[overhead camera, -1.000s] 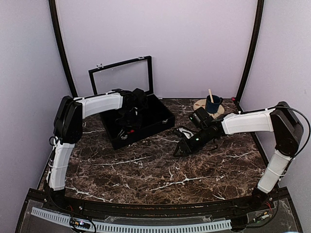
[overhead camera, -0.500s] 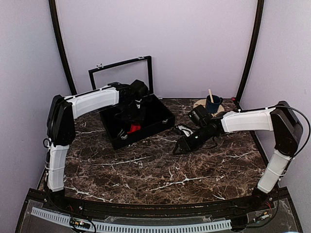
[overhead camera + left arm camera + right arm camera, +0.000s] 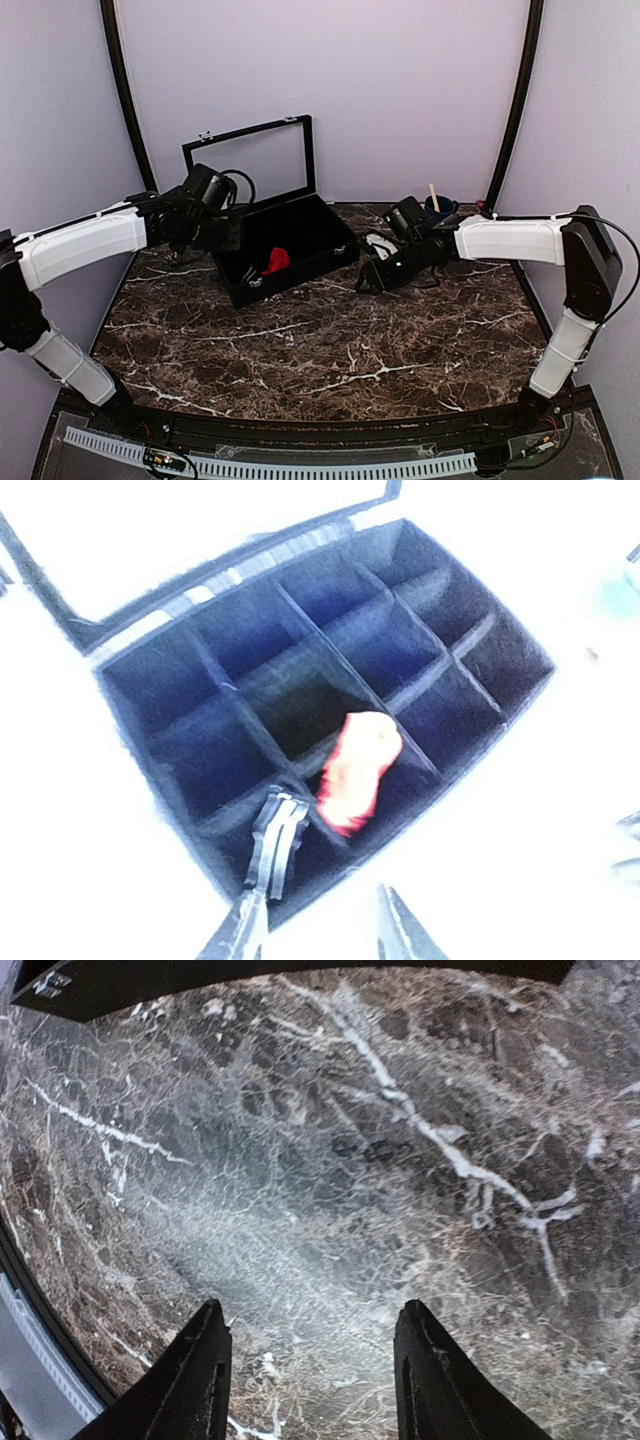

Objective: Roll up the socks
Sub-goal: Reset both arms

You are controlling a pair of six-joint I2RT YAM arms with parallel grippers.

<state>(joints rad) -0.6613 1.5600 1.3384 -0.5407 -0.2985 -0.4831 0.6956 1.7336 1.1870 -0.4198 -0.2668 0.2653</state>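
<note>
Resting inside a compartment of the open black case [image 3: 300, 272], the red socks [image 3: 358, 770] lie untouched, left claw [image 3: 320, 908] and right claw [image 3: 312, 1335] both spread apart, empty.

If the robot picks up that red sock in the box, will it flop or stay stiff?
It will probably flop: the red sock looks like soft bunched fabric, so it should sag. It is likely light, being tiny beside the black case. It is unlikely to roll away, since the case walls surround it.
</note>
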